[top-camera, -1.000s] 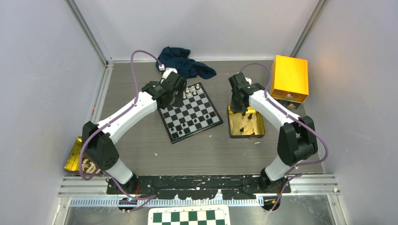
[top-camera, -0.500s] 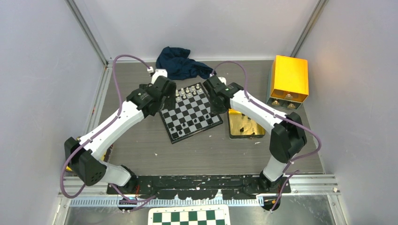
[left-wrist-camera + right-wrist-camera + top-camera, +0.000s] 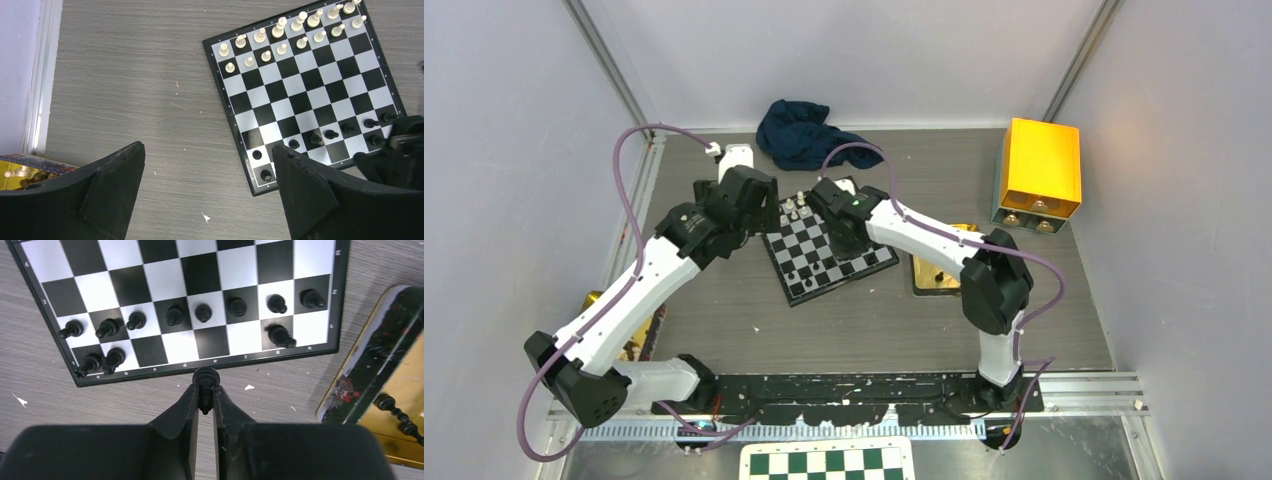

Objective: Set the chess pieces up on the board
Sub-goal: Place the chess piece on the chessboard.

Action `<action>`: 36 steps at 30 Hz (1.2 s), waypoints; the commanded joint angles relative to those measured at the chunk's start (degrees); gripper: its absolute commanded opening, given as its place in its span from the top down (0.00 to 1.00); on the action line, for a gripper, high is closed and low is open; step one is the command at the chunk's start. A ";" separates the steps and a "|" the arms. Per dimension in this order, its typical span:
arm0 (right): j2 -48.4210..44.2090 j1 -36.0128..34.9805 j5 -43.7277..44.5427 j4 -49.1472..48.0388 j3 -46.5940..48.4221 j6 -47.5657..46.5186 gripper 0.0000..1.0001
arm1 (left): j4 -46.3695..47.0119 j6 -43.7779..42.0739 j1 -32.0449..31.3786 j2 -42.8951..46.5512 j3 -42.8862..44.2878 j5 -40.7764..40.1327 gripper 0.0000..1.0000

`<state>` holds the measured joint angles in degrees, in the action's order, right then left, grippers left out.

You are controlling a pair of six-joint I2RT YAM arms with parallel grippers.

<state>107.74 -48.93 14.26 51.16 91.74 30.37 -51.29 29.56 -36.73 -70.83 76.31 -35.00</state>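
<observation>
Grey table [image 3: 125,75] holds the board [image 3: 165,280] — right gripper [image 3: 205,390] clamps a black piece [image 3: 206,376], likely for the back rank — left gripper [image 3: 207,147] gapes empty.

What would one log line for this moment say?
right gripper: shut on black piece at board edge | left gripper: open, empty | black back row: unfinished

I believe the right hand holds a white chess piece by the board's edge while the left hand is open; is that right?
No: the right hand holds a black chess piece, not white, by the board's edge, as the right wrist view shows; the left hand is open.
</observation>
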 commanded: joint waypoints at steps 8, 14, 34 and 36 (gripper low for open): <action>6.90 -5.89 -0.33 3.01 9.00 0.51 0.99 | -1.48 0.93 0.25 6.61 -0.84 -2.09 0.00; 10.39 -7.48 -0.70 3.79 12.33 0.13 0.99 | -2.18 1.56 0.19 8.03 -1.49 -1.91 0.00; 13.07 -8.43 -1.00 -0.50 9.60 -0.42 0.99 | -2.81 1.76 0.18 9.74 -1.95 -2.70 0.00; 13.43 -8.37 -0.97 -0.49 9.67 -0.53 0.99 | -2.93 1.78 0.24 9.83 -1.96 -2.75 0.00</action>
<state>120.70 -57.04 12.95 52.38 101.34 30.28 -54.59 31.03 -36.73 -62.48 74.24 -36.01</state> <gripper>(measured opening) 0.191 0.996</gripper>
